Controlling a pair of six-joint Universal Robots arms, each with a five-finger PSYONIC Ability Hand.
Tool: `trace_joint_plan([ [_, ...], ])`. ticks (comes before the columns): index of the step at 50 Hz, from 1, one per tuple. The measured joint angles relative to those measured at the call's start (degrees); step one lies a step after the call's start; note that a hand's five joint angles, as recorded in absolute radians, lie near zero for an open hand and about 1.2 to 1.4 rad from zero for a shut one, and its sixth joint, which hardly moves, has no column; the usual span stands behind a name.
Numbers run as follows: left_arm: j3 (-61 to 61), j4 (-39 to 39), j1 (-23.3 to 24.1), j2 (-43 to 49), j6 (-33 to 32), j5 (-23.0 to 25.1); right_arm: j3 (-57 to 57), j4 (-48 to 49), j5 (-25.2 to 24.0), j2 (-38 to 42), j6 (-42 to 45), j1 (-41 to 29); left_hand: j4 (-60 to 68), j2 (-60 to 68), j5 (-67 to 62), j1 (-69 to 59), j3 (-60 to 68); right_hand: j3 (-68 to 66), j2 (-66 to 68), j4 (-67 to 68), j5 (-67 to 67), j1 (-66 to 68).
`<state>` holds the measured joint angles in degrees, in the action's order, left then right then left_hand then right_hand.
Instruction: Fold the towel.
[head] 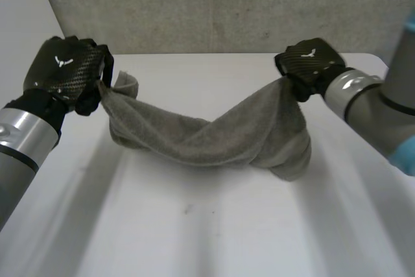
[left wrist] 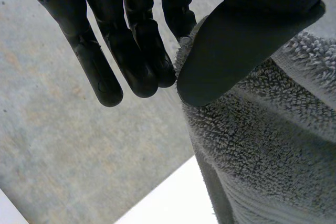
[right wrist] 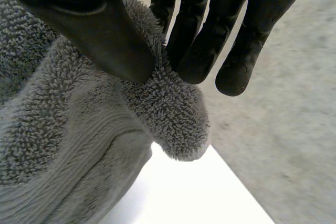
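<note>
towel: a grey terry towel [head: 214,137] is strung between both hands above the white surface [head: 214,238], from 10 o'clock to 2 o'clock in the head view.
towel shape: it is twisted along its length and sagged at mid-span. A bunched lobe is hung at 6 o'clock of the right hand.
surface contact: whether the sag touches the surface cannot be told.
left hand: the left hand [head: 65,69] is placed at 10 o'clock in the head view and clamped on the towel's left end. A short loop of cloth is seen sticking out at 3 o'clock of it.
left grip: in the left wrist view the towel's edge is pinched between the thumb [left wrist: 236,51] and the straight fingers [left wrist: 142,61]. The rest of the cloth is draped away under the thumb.
right hand: the right hand [head: 310,63] is placed at 2 o'clock in the head view and clamped on the towel's right end.
right grip: in the right wrist view a rounded corner of cloth is pinched between the thumb [right wrist: 100,30] and the fingers [right wrist: 205,40]. The corner tip is left poking out past the fingertips.
background: a grey concrete wall [head: 227,4] is seen at 12 o'clock, behind the surface.
</note>
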<state>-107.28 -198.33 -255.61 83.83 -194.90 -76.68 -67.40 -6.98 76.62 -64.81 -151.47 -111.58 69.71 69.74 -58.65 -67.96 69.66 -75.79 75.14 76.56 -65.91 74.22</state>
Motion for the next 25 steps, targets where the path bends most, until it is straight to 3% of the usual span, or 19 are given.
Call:
trace_joint_plan([
  [7,-1.7,-0.9,-0.1,4.1,-0.3,0.0,10.1,-1.6,0.0,12.3,0.2,-1.3,0.0,0.0,0.0,0.0,0.0,0.2,-0.1,-0.5,0.2,0.0],
  [9,-1.8,-1.2,-0.1,5.5,-0.4,0.0,13.5,-1.6,0.6,16.0,0.2,-1.4,0.0,0.0,0.0,0.0,0.0,9.4,-9.2,-10.2,9.7,-8.5],
  [13,-1.6,-1.9,-0.2,8.0,-0.7,-0.1,21.1,-1.9,5.4,22.3,0.1,-1.4,0.0,0.0,0.0,0.0,0.0,46.3,-47.1,-47.1,48.9,-46.8],
  [16,-1.4,-2.3,-0.6,8.7,-0.7,-0.1,24.9,-2.3,11.1,24.1,-0.1,-1.3,0.0,0.0,0.0,0.0,0.0,60.8,-60.1,-61.3,62.7,-59.0],
  [20,-1.1,-2.6,-2.0,9.1,-0.6,-0.1,26.8,-3.5,17.8,22.6,-0.4,-1.2,0.0,0.0,0.0,0.0,0.0,62.2,-61.0,-62.1,62.9,-61.1],
  [25,-1.0,-2.7,-3.4,9.1,-0.4,-0.1,21.7,-5.0,19.4,15.6,-0.5,-0.8,0.0,0.0,0.0,0.0,0.0,62.2,-61.0,-62.1,62.9,-61.2],
])
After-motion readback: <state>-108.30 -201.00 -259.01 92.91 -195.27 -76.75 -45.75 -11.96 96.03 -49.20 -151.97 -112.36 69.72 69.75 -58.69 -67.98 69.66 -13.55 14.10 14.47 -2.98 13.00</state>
